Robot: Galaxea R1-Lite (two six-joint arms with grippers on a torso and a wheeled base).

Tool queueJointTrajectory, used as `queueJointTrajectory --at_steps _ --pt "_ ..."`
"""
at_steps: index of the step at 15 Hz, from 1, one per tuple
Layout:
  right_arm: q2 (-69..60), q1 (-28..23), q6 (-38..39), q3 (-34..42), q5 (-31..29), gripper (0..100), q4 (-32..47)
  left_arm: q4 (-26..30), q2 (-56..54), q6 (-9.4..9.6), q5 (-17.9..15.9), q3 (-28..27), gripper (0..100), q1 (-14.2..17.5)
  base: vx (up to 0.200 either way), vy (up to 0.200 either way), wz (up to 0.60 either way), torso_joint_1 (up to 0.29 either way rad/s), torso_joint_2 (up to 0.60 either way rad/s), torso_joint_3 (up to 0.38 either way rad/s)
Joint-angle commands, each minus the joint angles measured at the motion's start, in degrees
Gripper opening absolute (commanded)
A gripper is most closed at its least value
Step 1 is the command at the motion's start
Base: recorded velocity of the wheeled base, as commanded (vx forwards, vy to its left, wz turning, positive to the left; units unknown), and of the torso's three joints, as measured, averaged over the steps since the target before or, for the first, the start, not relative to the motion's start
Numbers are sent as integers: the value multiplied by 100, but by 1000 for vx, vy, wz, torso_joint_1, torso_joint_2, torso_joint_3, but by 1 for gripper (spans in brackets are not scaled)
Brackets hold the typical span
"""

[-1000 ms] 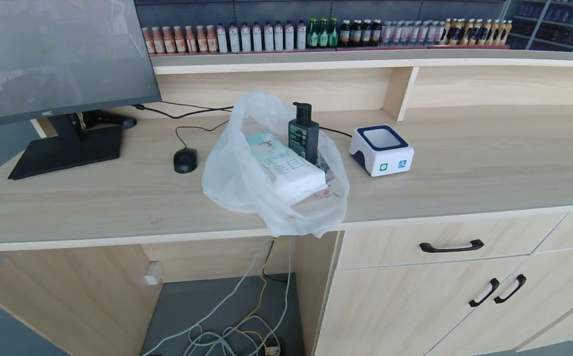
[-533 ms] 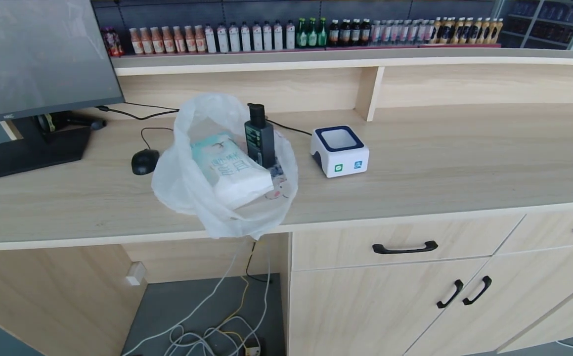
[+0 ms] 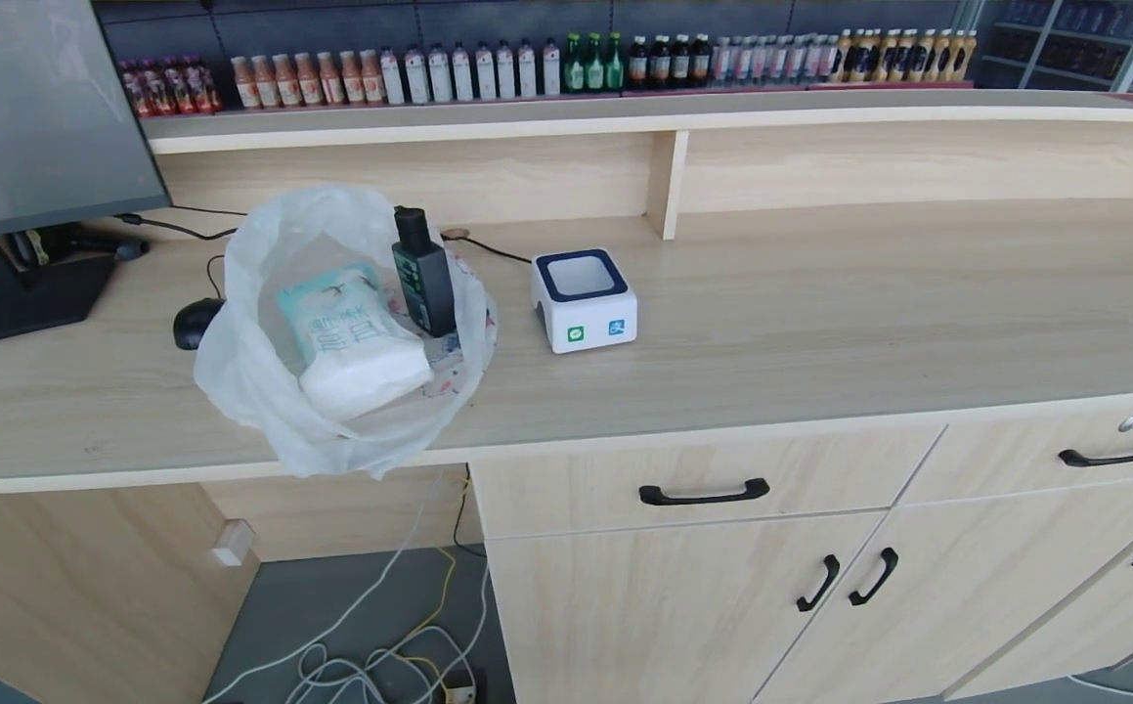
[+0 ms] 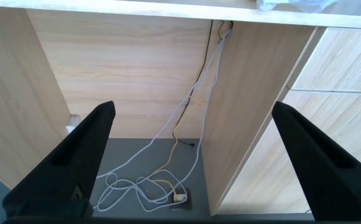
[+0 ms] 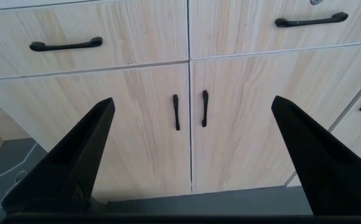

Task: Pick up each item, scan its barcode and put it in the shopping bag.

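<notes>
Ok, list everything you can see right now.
shopping bag: one, translucent white, on counter, left part, overhanging front edge
tissue pack: one, white and teal, inside shopping bag
pump bottle: one, dark, upright inside shopping bag
scanner: one, white with blue rim, right of shopping bag
mouse: one, black, left of shopping bag
monitor: one, black, far left
drink bottles: many, mixed colours, back shelf
cables: several, white and yellow, below counter
left gripper: one, black, open, low before under-counter gap
right gripper: one, black, open, low before cabinet doors

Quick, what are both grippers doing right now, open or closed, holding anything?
Left gripper: open, holding nothing.
Right gripper: open, holding nothing.
</notes>
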Motion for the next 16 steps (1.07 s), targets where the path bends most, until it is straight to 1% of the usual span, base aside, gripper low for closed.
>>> queueJointTrajectory --at_steps 1,4,9,16 --pt "19 -6 -2 0 3 100 -4 1 -2 7 2 0 100 0 0 0 0 0 0 0" --pt "19 -6 6 0 3 100 -4 1 -2 16 2 0 100 0 0 0 0 0 0 0" --pt "19 -6 -11 0 3 100 -4 1 -2 7 2 0 100 0 200 0 0 -3 0 2" --pt "19 -6 -11 0 3 100 -4 -7 -2 16 2 0 100 0 0 0 0 0 0 0"
